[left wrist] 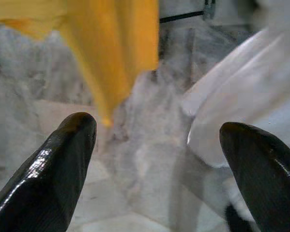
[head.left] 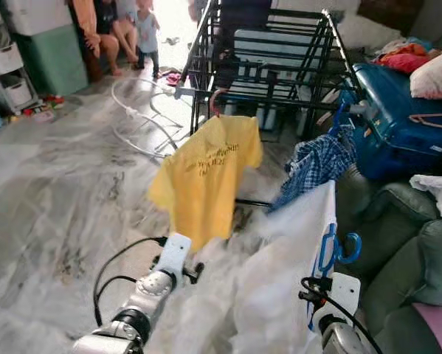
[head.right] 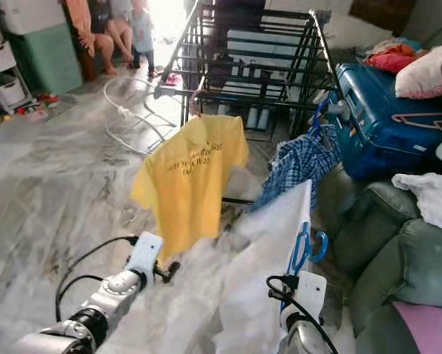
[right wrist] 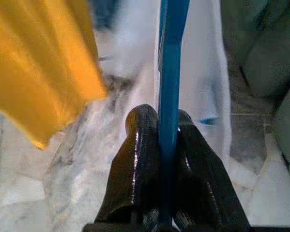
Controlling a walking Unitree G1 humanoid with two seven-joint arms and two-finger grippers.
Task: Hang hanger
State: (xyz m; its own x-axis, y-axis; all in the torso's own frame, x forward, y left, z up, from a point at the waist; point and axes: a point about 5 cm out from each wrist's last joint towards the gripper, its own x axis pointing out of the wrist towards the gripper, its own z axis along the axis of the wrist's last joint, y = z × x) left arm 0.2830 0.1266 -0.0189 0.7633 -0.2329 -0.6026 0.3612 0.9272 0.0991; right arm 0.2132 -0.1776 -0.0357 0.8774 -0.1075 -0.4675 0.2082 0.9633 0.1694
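- The blue hanger (right wrist: 169, 72) is clamped between the two black fingers of the right gripper (right wrist: 167, 125), its bar running straight up out of the closed fingertips.
- A white garment (head.left: 280, 265) is carried on the hanger, low and in front of the black drying rack (head.left: 280, 59).
- The left gripper (left wrist: 157, 140) is held wide apart and empty, just below the hem of the yellow shirt (head.left: 206, 173) hung on the rack.

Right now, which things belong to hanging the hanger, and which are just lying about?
Job:
blue hanger in right gripper
white garment on it
black drying rack

Lying about:
blue suitcase
white hose
green sofa
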